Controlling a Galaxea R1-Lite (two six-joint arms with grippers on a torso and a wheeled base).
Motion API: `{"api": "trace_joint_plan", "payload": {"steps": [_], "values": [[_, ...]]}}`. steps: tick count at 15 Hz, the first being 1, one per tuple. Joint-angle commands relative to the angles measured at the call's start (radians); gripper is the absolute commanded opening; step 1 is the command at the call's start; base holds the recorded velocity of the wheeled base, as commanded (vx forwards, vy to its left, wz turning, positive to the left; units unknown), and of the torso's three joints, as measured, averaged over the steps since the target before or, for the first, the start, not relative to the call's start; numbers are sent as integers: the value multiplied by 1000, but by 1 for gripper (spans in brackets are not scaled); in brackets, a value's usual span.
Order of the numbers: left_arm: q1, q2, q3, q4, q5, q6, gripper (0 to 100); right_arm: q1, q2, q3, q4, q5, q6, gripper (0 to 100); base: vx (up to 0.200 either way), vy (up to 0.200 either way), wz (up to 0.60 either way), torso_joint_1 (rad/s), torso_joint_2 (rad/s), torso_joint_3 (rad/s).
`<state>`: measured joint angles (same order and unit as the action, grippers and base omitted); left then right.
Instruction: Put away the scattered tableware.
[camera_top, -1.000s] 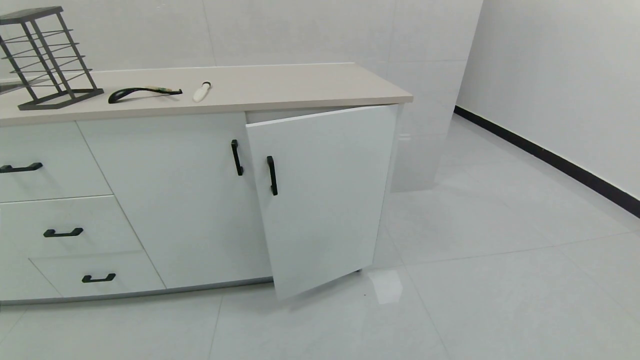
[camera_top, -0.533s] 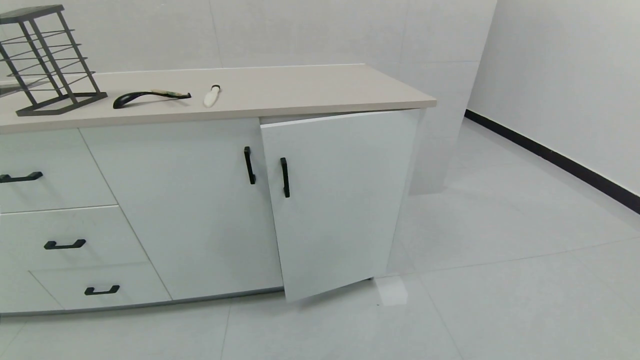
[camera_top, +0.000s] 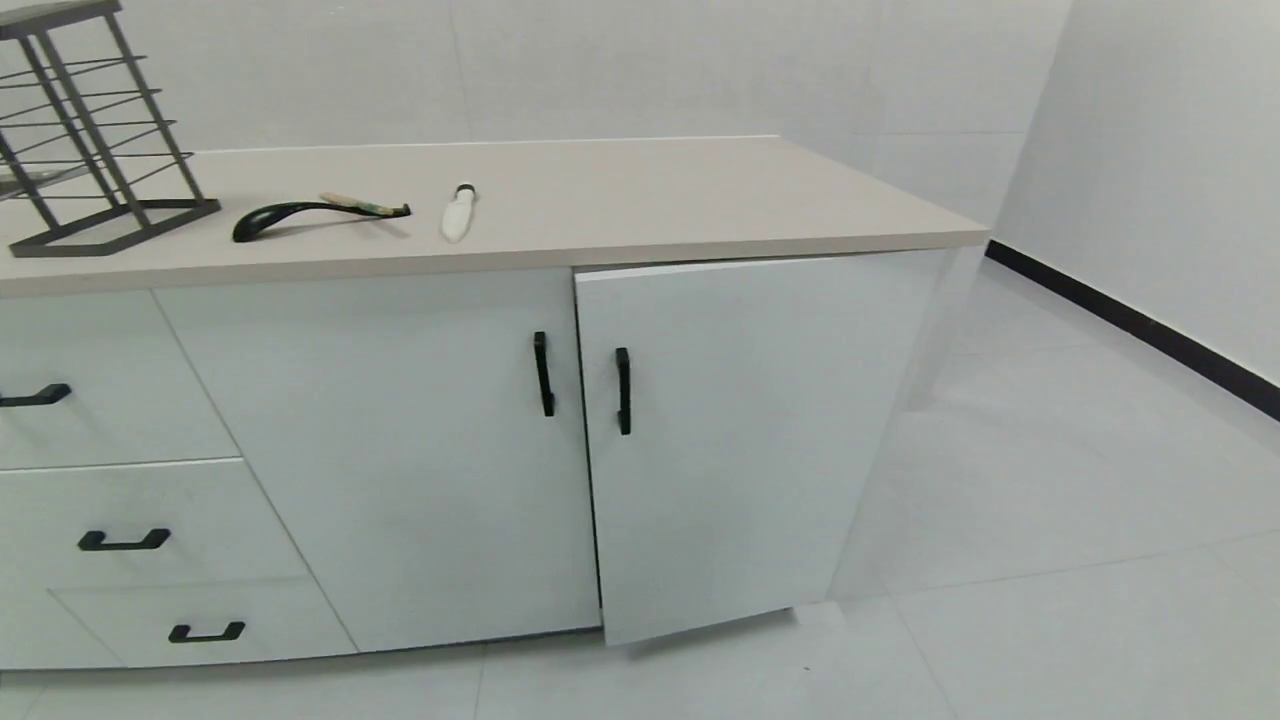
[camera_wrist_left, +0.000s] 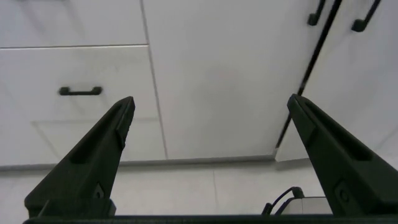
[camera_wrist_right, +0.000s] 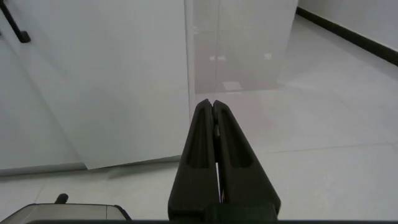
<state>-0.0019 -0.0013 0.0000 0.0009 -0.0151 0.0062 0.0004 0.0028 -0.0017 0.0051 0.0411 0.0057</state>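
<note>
My left gripper (camera_wrist_left: 211, 102) hangs low before the drawers (camera_wrist_left: 74, 62), fingers spread wide; my right gripper (camera_wrist_right: 213, 106) hangs low by the ajar cabinet door (camera_top: 740, 430), fingers pressed together, holding nothing. The black spoon (camera_top: 255, 222) and white knife (camera_top: 457, 215) lie near each other on the countertop (camera_top: 650, 200)

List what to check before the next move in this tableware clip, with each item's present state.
1. The left claw is open and empty: ok.
2. The right claw is open for a grasp: not ok, it is shut.
3. The black spoon lies free on the countertop: ok.
4. The white-handled utensil lies apart from the black spoon: ok.
5. The right cabinet door is fully closed: not ok, it is ajar.
6. The rack has a free slot: ok.
</note>
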Motion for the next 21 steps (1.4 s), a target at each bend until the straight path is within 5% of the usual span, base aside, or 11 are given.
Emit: {"api": "trace_joint_plan", "payload": {"steps": [1,9,18,21], "values": [[0,1,0,-1,0,0,100,1,2,0,1,0,0,0,0,0,600,7,2,2],[0,1,0,-1,0,0,100,1,2,0,1,2,2,0,0,100,150,2,4,2],[0,1,0,-1,0,1,100,1,2,0,1,0,2,0,200,200,0,1,3,0],[0,1,0,-1,-2,0,100,1,2,0,1,2,3,0,0,200,0,2,2,2]]}}
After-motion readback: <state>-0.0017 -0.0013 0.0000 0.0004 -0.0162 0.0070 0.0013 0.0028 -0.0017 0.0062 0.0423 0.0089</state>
